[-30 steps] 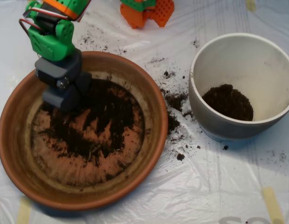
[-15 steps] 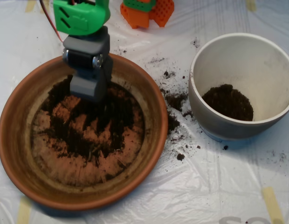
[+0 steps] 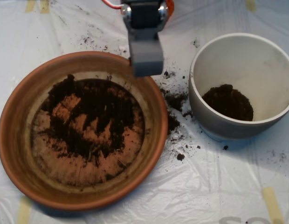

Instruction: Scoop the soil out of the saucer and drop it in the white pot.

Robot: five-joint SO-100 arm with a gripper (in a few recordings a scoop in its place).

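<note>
the scoop [image 3: 145, 58] is up and out of the dish now — half a second ago it was over the dirt at the far middle of the saucer [image 3: 14, 140], and a second ago further left again, nose in the pile. now it hangs over the saucer's far right rim, partway toward the white pot [image 3: 200, 112], its grey body pointing toward the near side. from straight above its two halves look closed together, with no gap visible between them, and what it carries is hidden.

the soil [image 3: 95, 119] in the saucer lies in a dark ragged patch across the far and middle part of the floor, with bare orange showing through in streaks — the near part is mostly clear and pale-stained. where the scoop was, there's a dark heap at the far left edge of the patch.

a mound of soil sits low in the white pot, unchanged. spilled crumbs [image 3: 175, 100] lie on the plastic sheet [image 3: 219, 186] between saucer and pot.
</note>
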